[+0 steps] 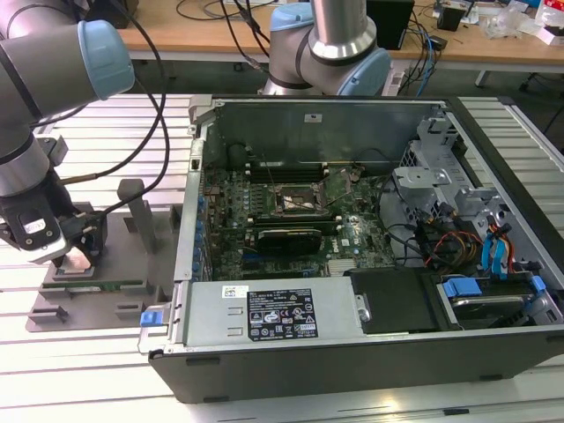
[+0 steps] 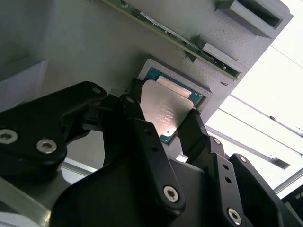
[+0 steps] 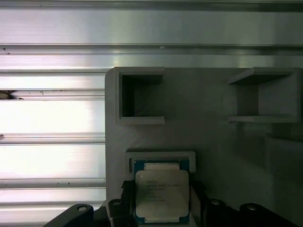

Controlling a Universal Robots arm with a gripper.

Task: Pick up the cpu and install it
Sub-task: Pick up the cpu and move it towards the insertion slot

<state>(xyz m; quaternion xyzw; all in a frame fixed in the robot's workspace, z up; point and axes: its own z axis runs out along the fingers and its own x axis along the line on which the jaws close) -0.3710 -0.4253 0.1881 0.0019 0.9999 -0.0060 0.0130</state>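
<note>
The cpu (image 2: 165, 111) (image 3: 162, 191), a small square chip with a silvery top and green rim, lies in a shallow recess of the grey holder block (image 3: 213, 142). My gripper (image 2: 163, 113) (image 3: 162, 198) is down over it, and its black fingers (image 2: 137, 109) press against two opposite edges of the chip. In the exterior view the gripper (image 1: 75, 251) hangs low over the holder block (image 1: 97, 300) on the exterior view's left, well away from the open computer case (image 1: 352, 264). The black socket frame (image 1: 300, 201) sits on the motherboard.
A long thin green memory stick (image 2: 180, 40) (image 1: 106, 284) lies in a slot of the holder block beside the chip. Upright grey posts (image 1: 132, 207) rise from the block. A second robot arm base (image 1: 330, 44) stands behind the case. The table is ribbed aluminium (image 3: 52, 118).
</note>
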